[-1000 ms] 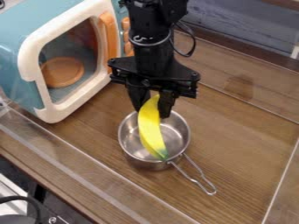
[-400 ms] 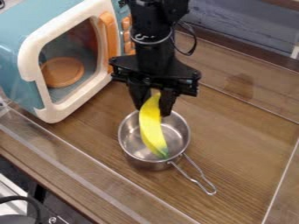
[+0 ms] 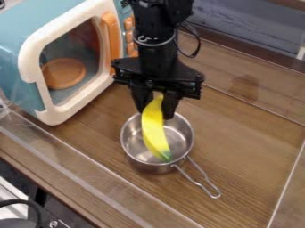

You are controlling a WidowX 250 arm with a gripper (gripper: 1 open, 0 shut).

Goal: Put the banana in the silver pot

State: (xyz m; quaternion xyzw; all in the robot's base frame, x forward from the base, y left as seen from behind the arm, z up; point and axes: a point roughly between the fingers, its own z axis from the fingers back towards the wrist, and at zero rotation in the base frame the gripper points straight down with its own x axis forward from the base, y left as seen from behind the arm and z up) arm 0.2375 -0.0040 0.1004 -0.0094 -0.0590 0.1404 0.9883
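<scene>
The yellow banana (image 3: 154, 128) hangs upright, its top pinched in my black gripper (image 3: 156, 103), which is shut on it and points straight down. Its lower end reaches down inside the silver pot (image 3: 135, 151), a small shiny round pan on the wooden table directly beneath the gripper. Whether the banana's tip touches the pot's bottom I cannot tell. The pot's thin wire handle (image 3: 201, 181) sticks out toward the lower right.
A teal-and-white toy microwave (image 3: 53, 55) stands open-fronted at the left, close to the arm, with an orange object inside. A clear raised rim (image 3: 71, 183) runs along the table's near edge. Bare wooden tabletop (image 3: 251, 116) lies to the right.
</scene>
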